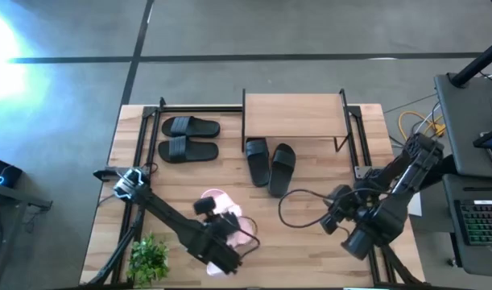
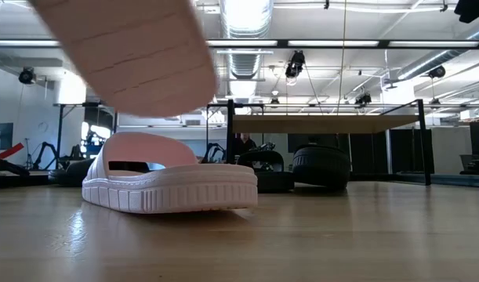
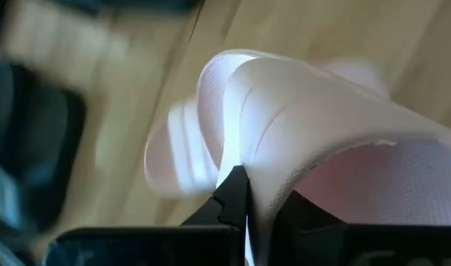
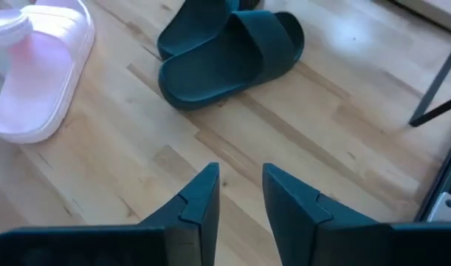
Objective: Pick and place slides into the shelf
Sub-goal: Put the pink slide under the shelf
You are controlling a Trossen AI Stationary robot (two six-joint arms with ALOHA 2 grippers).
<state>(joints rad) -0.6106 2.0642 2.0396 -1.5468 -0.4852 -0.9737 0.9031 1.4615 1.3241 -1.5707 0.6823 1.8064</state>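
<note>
1. Our left claw (image 3: pixel 236 196) is clamped on the strap of a pink slide (image 3: pixel 321 133), near the bench's front edge; in the low view that slide (image 2: pixel 137 55) hangs tilted, clear of the bench (image 2: pixel 341 235).
2. The second pink slide (image 2: pixel 170 174) sits flat on the bench just beside it, sole down.
3. Two black slides (image 1: pixel 270 164) lie in front of the shelf (image 1: pixel 294 115); two more (image 1: pixel 189 137) lie to its left. No slide shows on the shelf's top plank.
4. Our right claw (image 4: pixel 240 193) hovers over bare bench on the right, fingers slightly apart, holding nothing.
5. Handling, as we judge it: the slide looks light and rubbery. The strap bends under the pinch, so it may swing or twist in carry. The strap's middle is the best hold; the sole looks too wide for the fingers.
6. Risk: a soft strap could slip free on a fast move.
</note>
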